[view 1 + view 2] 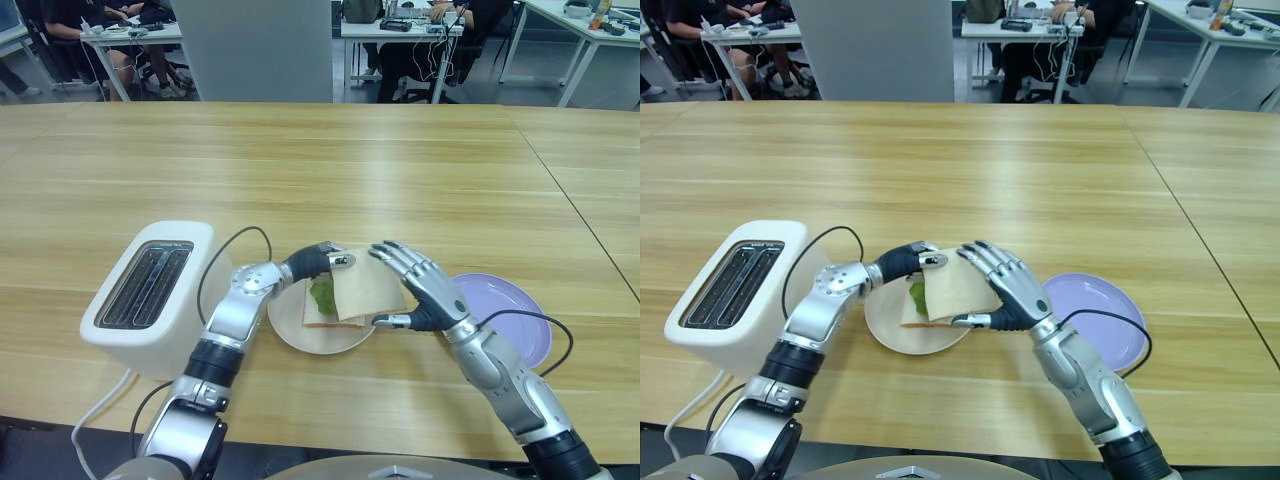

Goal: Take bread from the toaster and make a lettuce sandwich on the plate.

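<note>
Toaster (150,295) flanking plate (300,337) on left, purple plate (520,335) on right, bare tabletop (330,170) beyond.

No text, label, number or sign can be read on anything here

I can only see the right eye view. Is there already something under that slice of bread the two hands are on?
Observer: Yes. Green lettuce lies on a lower slice on the cream plate, peeking out to the left of the tilted top slice.
Operator: Which hand is actually holding that top slice?
Observer: The left hand. The right hand's fingers spread over the slice and its thumb sits under the near edge. The left hand is at the far left corner.
Operator: Any bread left in the toaster?
Observer: Nothing sticks out of the toaster slots.
</note>
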Robot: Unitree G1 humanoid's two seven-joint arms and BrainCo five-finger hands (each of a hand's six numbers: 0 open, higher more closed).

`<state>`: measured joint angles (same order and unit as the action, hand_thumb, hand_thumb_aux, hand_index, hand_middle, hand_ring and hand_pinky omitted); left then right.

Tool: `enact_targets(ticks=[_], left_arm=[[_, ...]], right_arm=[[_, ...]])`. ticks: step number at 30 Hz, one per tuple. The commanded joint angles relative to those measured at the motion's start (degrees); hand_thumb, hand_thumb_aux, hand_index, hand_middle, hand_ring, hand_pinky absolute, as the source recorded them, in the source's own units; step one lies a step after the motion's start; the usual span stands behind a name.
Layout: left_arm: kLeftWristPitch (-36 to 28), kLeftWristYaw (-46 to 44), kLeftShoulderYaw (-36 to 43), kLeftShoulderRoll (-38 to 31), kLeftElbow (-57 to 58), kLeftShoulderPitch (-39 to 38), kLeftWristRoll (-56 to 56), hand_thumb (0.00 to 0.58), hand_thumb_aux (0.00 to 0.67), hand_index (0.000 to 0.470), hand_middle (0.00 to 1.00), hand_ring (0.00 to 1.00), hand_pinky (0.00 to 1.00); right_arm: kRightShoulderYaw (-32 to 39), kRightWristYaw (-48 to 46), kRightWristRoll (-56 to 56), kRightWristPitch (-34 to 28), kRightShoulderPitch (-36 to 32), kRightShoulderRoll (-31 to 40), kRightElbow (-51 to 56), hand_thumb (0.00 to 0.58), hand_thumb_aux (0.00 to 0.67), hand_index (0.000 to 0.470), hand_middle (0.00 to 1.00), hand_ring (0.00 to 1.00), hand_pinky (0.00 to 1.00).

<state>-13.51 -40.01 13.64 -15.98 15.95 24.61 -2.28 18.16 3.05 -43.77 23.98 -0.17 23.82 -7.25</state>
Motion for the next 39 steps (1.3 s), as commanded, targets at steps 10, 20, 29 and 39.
enact_targets(ticks=[10,20,29,39], left_arm=[[4.1,1.2,-1.4,-1.5,7.1,4.3,1.9,0.580,0.670,0.460,1.00,1.00,1.00],[5.3,1.9,-1.9,-4.2,8.5,6.2,3.3,0.580,0.670,0.460,1.00,1.00,1.00],[9.3,2.6,-0.7,-4.6,17.2,8.5,6.6,0.580,0.670,0.460,1.00,1.00,1.00],[12.5,2.3,-0.5,-4.0,23.6,8.7,8.2,0.580,0.670,0.460,1.00,1.00,1.00]], right_arm=[[3.2,-5.3,7.7,5.3,-5.7,-0.6,11.4,0.000,0.000,0.000,0.11,0.11,0.11],[3.7,-5.7,7.5,5.3,-8.1,-1.9,15.9,0.000,0.000,0.000,0.11,0.11,0.11],[3.8,-5.9,6.8,4.3,-8.5,-1.2,15.7,0.000,0.000,0.000,0.10,0.10,0.10],[6.7,-5.4,1.7,1.4,-12.6,-1.9,21.3,0.000,0.000,0.000,0.09,0.09,0.09]])
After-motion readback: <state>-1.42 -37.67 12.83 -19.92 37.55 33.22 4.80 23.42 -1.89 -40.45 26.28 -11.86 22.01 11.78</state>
